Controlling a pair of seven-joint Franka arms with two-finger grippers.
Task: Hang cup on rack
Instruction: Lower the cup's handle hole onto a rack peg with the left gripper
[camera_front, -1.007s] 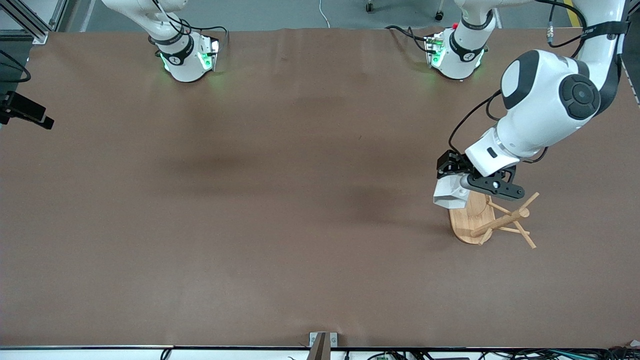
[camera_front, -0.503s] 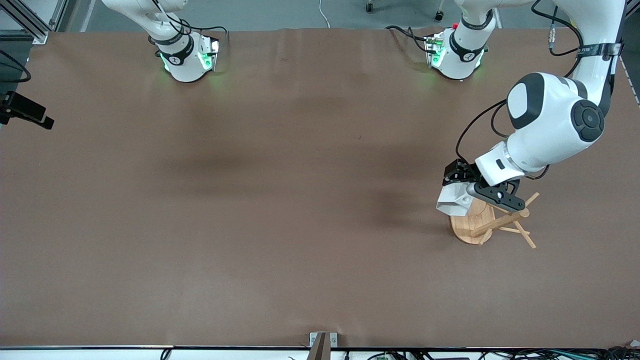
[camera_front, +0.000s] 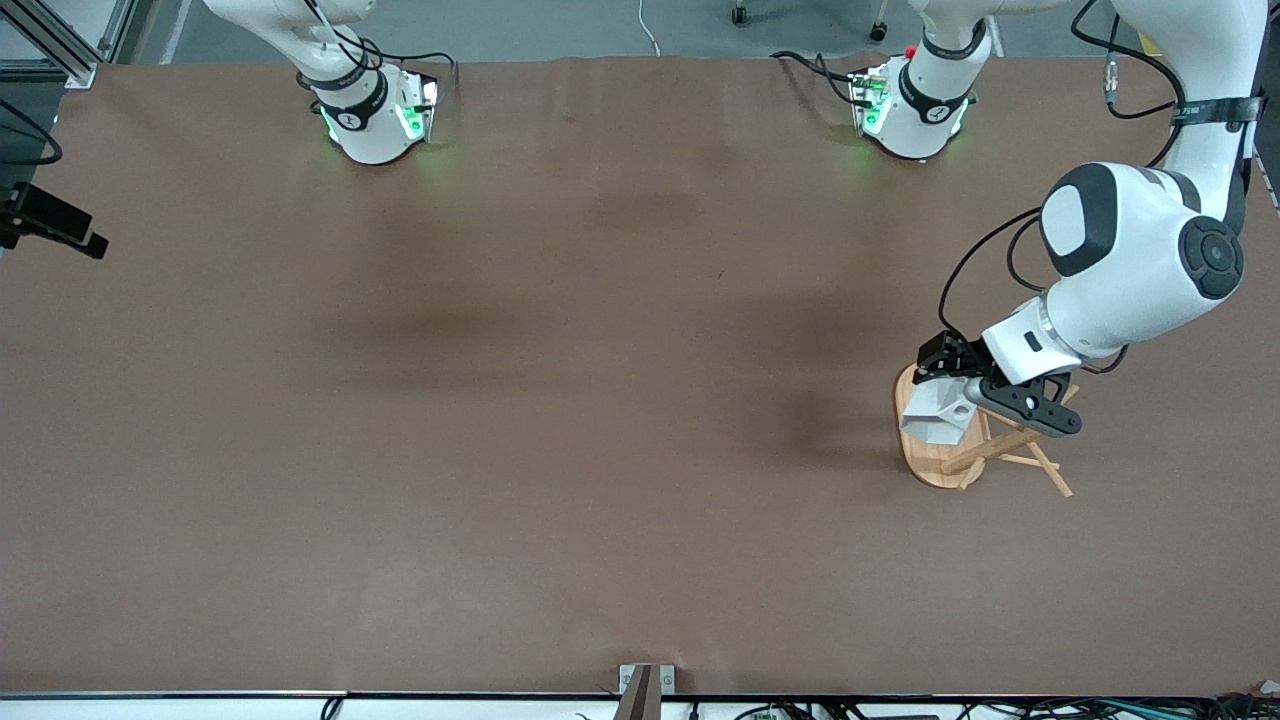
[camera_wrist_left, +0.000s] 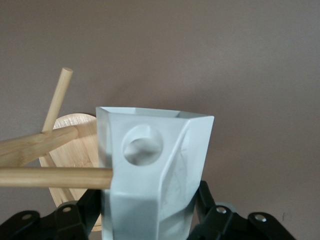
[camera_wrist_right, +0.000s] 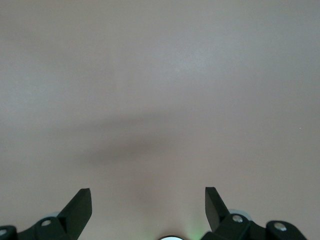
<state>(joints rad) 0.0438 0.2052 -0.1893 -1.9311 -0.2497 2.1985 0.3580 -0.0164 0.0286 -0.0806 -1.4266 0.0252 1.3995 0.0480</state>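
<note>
The rack (camera_front: 955, 450) stands on the brown tabletop (camera_front: 560, 430) toward the left arm's end: a light bamboo tree with an oval base, a central post and thin pegs. The cup (camera_front: 938, 413) is carried in the air directly over that base, its faceted white body tilted and its open rim turned toward the front camera. The left hand (camera_front: 952, 385) is pinched on the cup's lower body. In the left wrist view the cup (camera_wrist_left: 152, 172) fills the centre, with the round hole in its flat handle tab facing the lens; one peg of the rack (camera_wrist_left: 45, 150) meets the tab's edge just below that hole and is not yet through it. The cup is judged light, rigid and smooth-walled, so it could twist between the fingers if a peg pushes on it off-centre; its thin rim and tab look like the parts most easily chipped. The best hold appears to be across two opposite flat facets low on the body, leaving the tab free. The rack, also light, may slide or tip under a sideways push. The right hand (camera_wrist_right: 148, 200) waits over bare tabletop, fingers spread and holding nothing; only its arm's base and its black gripper, at the left edge, show in the front view.
</note>
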